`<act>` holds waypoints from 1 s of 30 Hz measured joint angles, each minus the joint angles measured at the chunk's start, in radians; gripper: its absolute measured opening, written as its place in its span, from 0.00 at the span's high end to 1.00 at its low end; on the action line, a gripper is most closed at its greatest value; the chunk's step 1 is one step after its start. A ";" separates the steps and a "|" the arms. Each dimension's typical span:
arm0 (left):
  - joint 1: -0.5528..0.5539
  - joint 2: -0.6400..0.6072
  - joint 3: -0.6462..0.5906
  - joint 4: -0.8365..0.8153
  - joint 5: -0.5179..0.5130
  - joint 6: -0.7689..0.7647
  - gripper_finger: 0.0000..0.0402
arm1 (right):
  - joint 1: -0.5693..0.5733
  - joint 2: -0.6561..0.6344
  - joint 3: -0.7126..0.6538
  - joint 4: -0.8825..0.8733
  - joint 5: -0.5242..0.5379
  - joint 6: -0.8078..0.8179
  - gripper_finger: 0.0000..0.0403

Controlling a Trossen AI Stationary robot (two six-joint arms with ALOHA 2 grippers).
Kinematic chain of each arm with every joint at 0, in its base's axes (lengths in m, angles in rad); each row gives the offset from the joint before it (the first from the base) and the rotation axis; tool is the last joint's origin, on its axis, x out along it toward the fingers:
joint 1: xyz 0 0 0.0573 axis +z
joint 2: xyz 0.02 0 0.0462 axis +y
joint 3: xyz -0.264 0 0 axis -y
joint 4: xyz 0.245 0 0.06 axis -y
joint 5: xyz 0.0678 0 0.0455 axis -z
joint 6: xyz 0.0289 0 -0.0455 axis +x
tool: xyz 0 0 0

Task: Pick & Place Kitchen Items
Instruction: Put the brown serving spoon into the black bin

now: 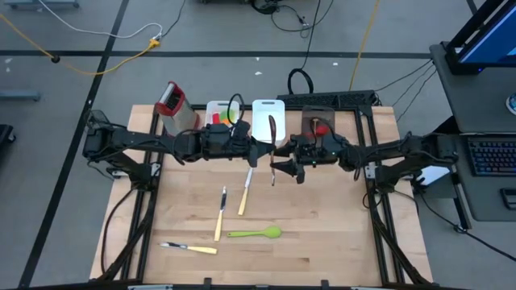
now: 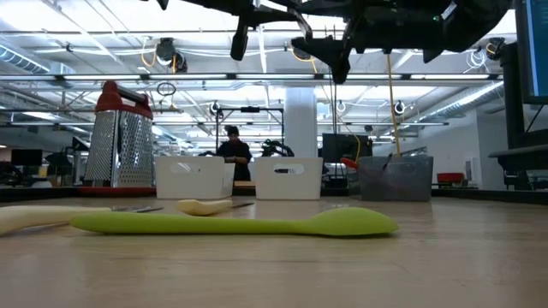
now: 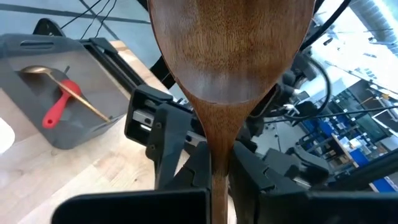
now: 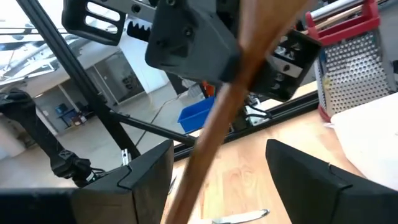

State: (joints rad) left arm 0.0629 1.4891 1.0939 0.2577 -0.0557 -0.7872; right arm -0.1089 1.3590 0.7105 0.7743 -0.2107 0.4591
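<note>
I have a wooden spoon (image 3: 231, 68) pinched in my left tool (image 1: 256, 151), handle between its pressed-together fingers, held above the table (image 1: 322, 242) mid-handover. My right tool (image 4: 217, 180) stands spread around the spoon's shaft, not gripping. I judge I should close right squarely before loosening left. The dark bin (image 1: 310, 121) sits just behind the right tool; the table ahead offers open room.
</note>
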 joint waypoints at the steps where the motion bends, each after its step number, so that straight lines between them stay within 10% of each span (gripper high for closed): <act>1: 0.000 0.000 0.000 -0.004 -0.003 0.000 0.96 | 0.000 0.007 0.006 0.000 0.000 0.000 0.37; 11: 0.000 0.000 0.000 -0.001 -0.014 0.002 0.96 | 0.000 0.054 0.064 -0.017 0.032 0.039 0.45; 23: 0.000 0.028 -0.002 -0.008 -0.020 0.023 0.96 | 0.000 0.098 0.079 -0.019 0.024 0.129 0.94; 30: 0.000 0.028 -0.002 -0.016 -0.021 0.015 0.96 | -0.002 0.098 0.078 -0.019 0.026 0.161 0.94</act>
State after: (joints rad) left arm 0.0628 1.5169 1.0920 0.2419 -0.0769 -0.7719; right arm -0.1108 1.4574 0.7883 0.7556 -0.1843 0.6197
